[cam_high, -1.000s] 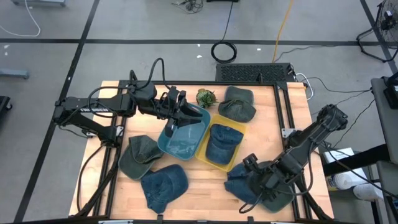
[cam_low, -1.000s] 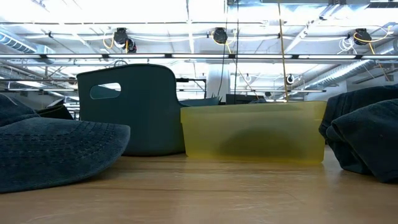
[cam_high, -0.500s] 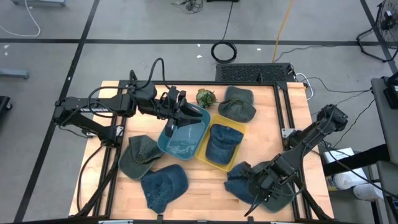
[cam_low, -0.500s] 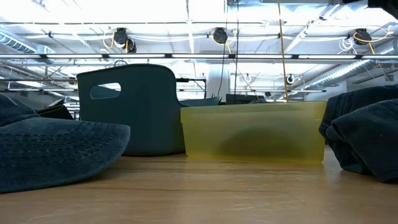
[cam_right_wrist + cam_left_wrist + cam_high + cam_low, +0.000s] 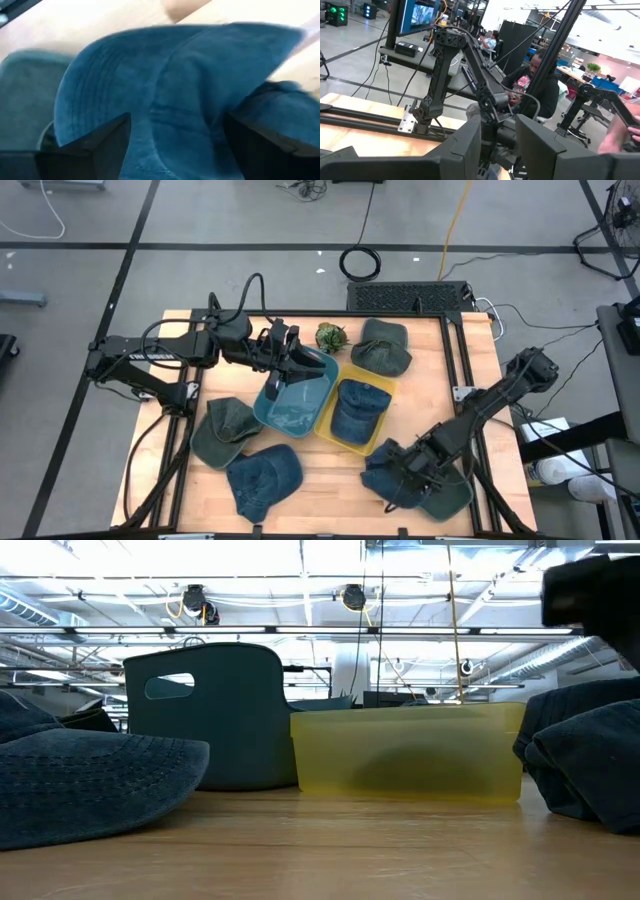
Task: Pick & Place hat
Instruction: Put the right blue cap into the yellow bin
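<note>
My right gripper [image 5: 396, 480] [image 5: 175, 135] is open and slants down over a blue hat [image 5: 385, 465] [image 5: 150, 85] at the table's near right. Its two fingers stand on either side of the hat's crown, close above it; I see no touch. That hat lies partly on a green hat [image 5: 452, 496]. My left gripper [image 5: 300, 365] [image 5: 497, 145] waits level above the teal bin [image 5: 290, 405], open, with nothing between its fingers. Another blue hat [image 5: 355, 410] lies in the yellow bin [image 5: 330, 430].
More hats lie on the table: green at the far right [image 5: 382, 345], green at the left [image 5: 225, 430], blue at the near left [image 5: 265, 475]. A small green plant [image 5: 330, 335] sits behind the bins. In the left wrist view a person [image 5: 537, 82] sits beyond the table.
My right gripper has gone down toward the blue hat at the near right, shifting a little toward the table's left edge and rolling about its own axis. Its dark body now shows at the top right of the low view. The hats have not moved.
</note>
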